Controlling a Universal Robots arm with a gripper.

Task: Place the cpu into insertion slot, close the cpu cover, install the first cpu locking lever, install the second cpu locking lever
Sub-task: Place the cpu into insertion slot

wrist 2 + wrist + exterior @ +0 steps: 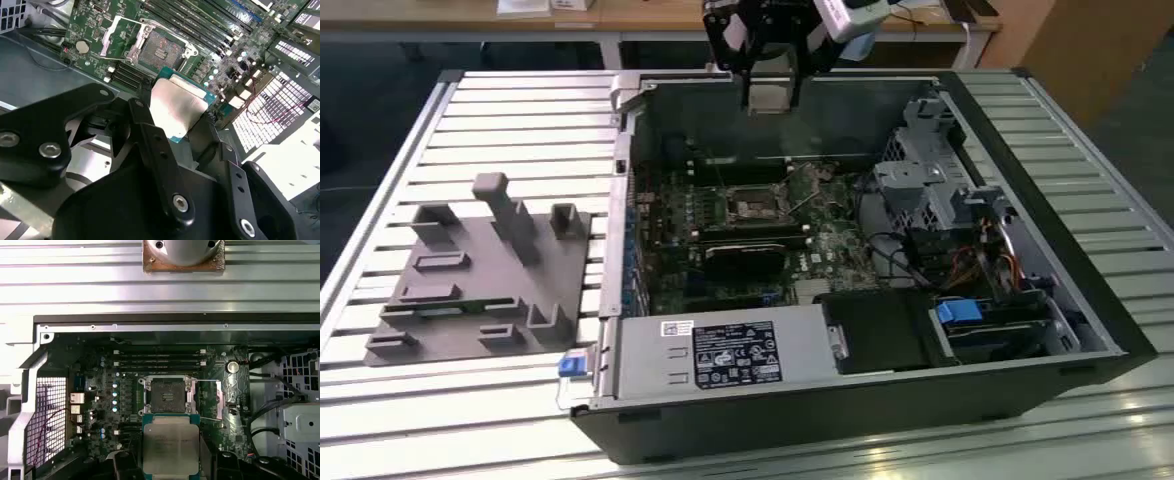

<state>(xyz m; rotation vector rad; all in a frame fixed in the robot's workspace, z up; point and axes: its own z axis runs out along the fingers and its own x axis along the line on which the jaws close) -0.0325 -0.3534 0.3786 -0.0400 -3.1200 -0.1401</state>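
Black fingers (pixel 143 114) pinch the flat silvery square cpu (pixel 179 105) by its edges, so it hangs level over the open dark square insertion slot (pixel 161 50).

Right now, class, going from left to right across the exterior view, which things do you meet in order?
Grey fixture plate → insertion slot → silvery drive cage. The gripper and the black heatsink are left out because they line up with the slot.
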